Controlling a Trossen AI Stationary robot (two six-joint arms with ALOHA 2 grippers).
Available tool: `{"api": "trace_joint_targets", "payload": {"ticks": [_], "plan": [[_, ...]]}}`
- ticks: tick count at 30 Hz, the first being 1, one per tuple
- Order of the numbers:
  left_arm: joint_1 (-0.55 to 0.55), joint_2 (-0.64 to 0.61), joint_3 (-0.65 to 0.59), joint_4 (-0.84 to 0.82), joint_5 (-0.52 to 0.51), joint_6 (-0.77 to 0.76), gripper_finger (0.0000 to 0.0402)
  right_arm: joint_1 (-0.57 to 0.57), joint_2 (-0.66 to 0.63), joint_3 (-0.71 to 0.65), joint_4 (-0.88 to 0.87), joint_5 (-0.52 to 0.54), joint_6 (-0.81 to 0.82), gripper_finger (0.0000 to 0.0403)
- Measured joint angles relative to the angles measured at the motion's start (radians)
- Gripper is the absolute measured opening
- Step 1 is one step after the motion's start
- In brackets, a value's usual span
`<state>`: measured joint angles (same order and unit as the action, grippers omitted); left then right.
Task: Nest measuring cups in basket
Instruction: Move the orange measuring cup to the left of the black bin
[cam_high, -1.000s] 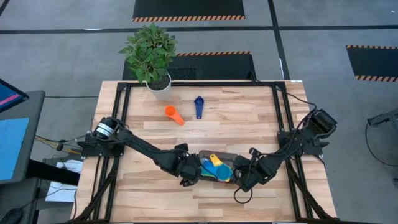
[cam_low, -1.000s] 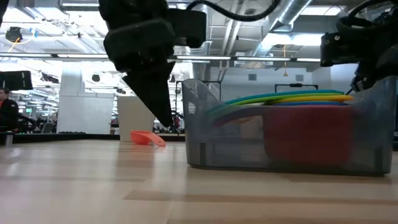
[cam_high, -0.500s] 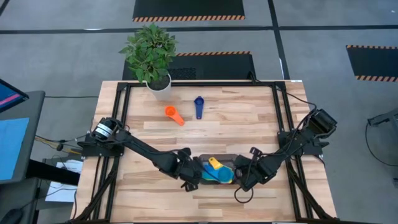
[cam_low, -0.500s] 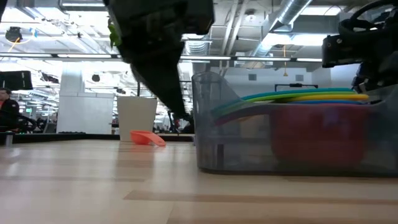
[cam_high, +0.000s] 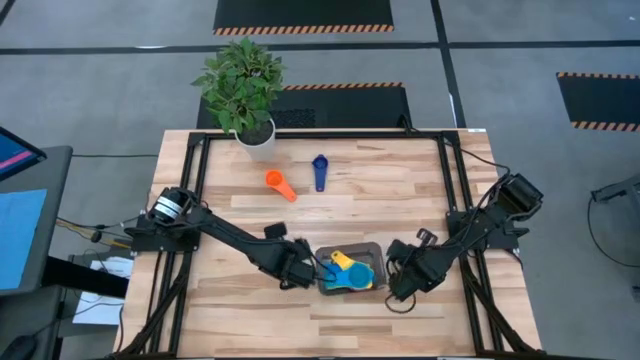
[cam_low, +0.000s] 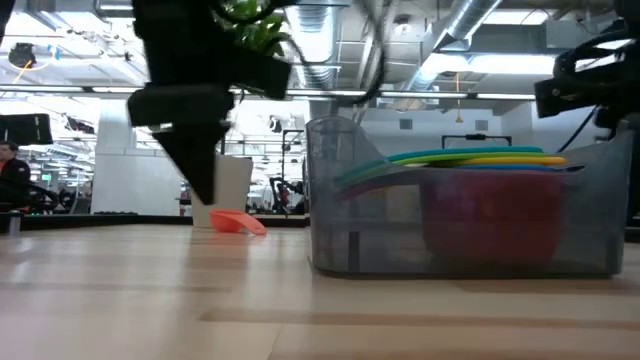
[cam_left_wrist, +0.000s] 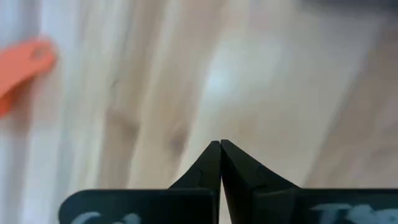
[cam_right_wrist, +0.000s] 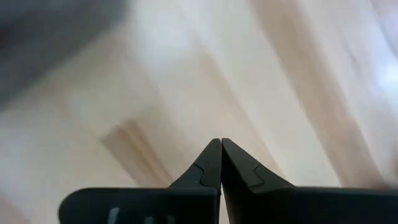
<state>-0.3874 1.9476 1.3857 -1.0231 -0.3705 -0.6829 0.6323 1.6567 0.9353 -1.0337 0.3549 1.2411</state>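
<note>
Left gripper (cam_high: 297, 272): high view, just beside the left end of the basket (cam_high: 372, 250), over bare table (cam_high: 400, 190). Right gripper (cam_high: 398, 283): just beside the basket's right end. Basket holds nested cups, the yellow cup (cam_high: 345, 264) and light blue cup (cam_high: 360, 277) uppermost. Orange cup (cam_high: 280, 184) and dark blue cup (cam_high: 319, 170) lie loose, well apart from the basket, near the white plant pot (cam_high: 256, 141).

Low view: basket (cam_low: 340, 200), translucent grey wall, on the tabletop; red cup (cam_low: 490, 215) inside with green and yellow rims stacked above. Orange cup (cam_low: 236, 221) on the table beyond. Left gripper (cam_low: 202, 190) hangs tip-down, apart from the basket.

Left wrist view: fingers (cam_left_wrist: 211, 168) pressed together, nothing between; orange cup (cam_left_wrist: 22, 65) at the edge.

Right wrist view: fingers (cam_right_wrist: 211, 165) pressed together, empty, over wood.
</note>
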Motion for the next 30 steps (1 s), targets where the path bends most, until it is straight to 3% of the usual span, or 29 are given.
{"api": "trace_joint_targets", "payload": {"ticks": [4,7,13,16,18,20,24,26,30], "plan": [[-0.005,-0.041,0.001,-0.153,0.029,-0.069,0.0,0.034,-0.047,0.044,-0.136,-0.101,0.042,0.0016],[-0.012,-0.082,0.002,-0.297,-0.02,-0.116,0.0,0.064,-0.102,0.074,-0.278,-0.074,0.077,0.0009],[0.004,-0.144,0.001,-0.548,-0.301,-0.295,0.0,-0.002,-0.225,0.055,-0.433,0.332,0.323,0.0019],[0.011,-0.191,-0.043,-0.526,-0.401,-0.319,0.0,-0.102,-0.261,0.05,-0.42,0.539,0.326,0.0026],[0.014,-0.228,-0.096,-0.522,-0.438,-0.315,0.0,-0.184,-0.276,0.05,-0.384,0.663,0.275,0.0028],[0.017,-0.272,-0.18,-0.529,-0.456,-0.346,0.0,-0.276,-0.287,0.055,-0.322,0.719,0.181,0.0027],[0.073,-0.409,-0.378,-0.394,-0.516,-0.308,0.0,-0.471,-0.297,0.065,-0.164,0.69,-0.098,0.0023],[0.132,-0.483,-0.468,-0.244,-0.505,-0.177,0.0,-0.562,-0.301,0.067,-0.076,0.634,-0.251,0.002],[0.289,-0.615,-0.599,0.088,-0.404,0.242,0.0,-0.732,-0.31,0.067,0.104,0.475,-0.583,0.0016]]}}
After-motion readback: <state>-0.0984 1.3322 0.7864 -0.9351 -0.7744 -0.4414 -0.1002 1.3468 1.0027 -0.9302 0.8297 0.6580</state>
